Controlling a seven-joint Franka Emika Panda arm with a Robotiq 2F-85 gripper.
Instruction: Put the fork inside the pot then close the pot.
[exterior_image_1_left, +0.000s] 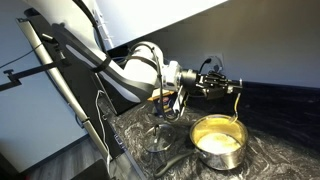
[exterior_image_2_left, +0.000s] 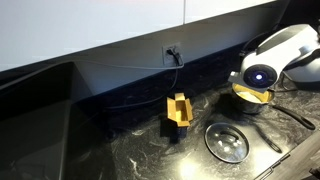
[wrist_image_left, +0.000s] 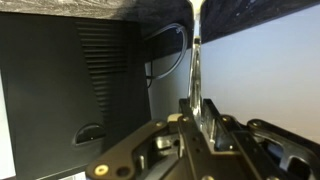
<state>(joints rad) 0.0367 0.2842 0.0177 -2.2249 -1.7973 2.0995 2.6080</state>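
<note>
Fork: a slim, shiny metal strip is showing in the wrist view, running straight out from the jaws; its far end is running out of the top of the picture.
Jaws: the gripper is pinching nearly closed on the fork's handle, with only the thin metal between the dark, angular fingers.
Gripper position: in an exterior view the gripper is hovering above the pot, reaching sideways over its far rim.
Pot: a round steel saucepan is sitting upright on the counter, its wall gleaming and its pale yellowish inside lying open to view; a pale mass of food is showing inside it.
Pot, second angle: it is peeking out from under the arm's white rounded wrist, and its long straight black handle is pointing away across the counter.
Lid: a flat round glass disc with a middle knob is lying on the counter near the pot, apart from it.
Counter: a dark, glossy, marbled surface is carrying everything.
Yellow thing: a small blocky yellow object is standing well apart from the lid.
Wall: a socket is holding a dark plug and cable.
</note>
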